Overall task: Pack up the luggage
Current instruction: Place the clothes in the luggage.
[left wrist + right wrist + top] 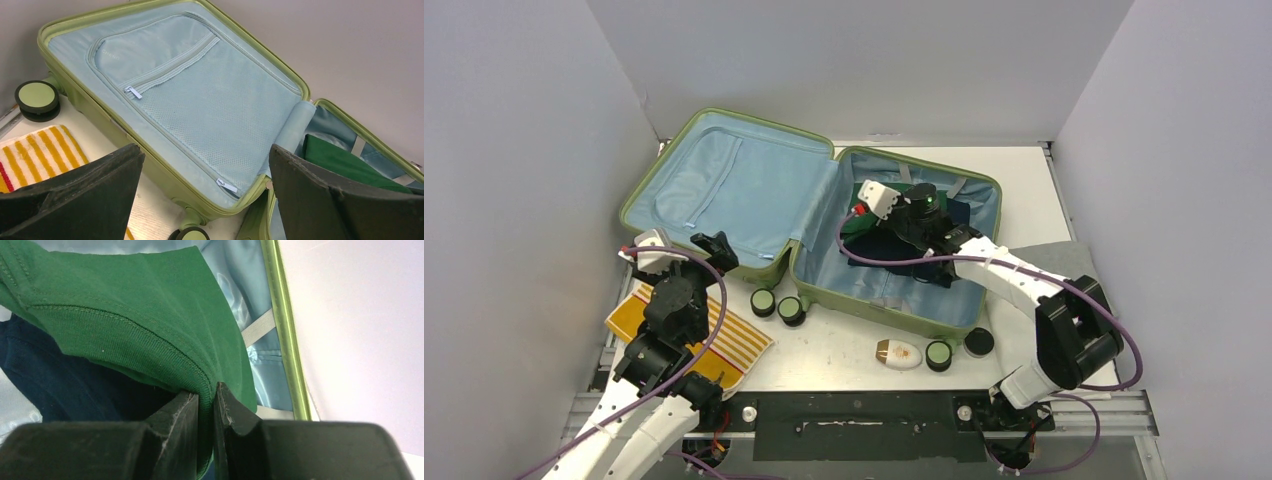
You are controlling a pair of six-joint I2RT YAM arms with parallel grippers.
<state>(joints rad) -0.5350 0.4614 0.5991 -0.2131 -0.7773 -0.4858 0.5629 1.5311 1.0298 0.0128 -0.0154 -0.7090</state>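
The light-green luggage (724, 190) lies open, its lid to the left and its deep half (864, 305) to the right, both lined in light blue. Inside the deep half a green garment (859, 222) rests on a navy one (954, 215). My right gripper (902, 228) reaches into that half and is shut on the green garment's (150, 305) hem, which is pinched between the fingers (206, 392) above the navy garment (65, 385). My left gripper (709, 245) hovers at the lid's near edge, open (205, 150) and empty, facing the mesh pocket (200, 95).
A yellow-striped cloth (724, 340) lies under the left arm. The luggage's wheels (764, 301) (939, 354) stick out over the table in front, with a small white-and-brown object (898, 354) between them. A grey cloth (1044, 260) lies at the right. Walls enclose three sides.
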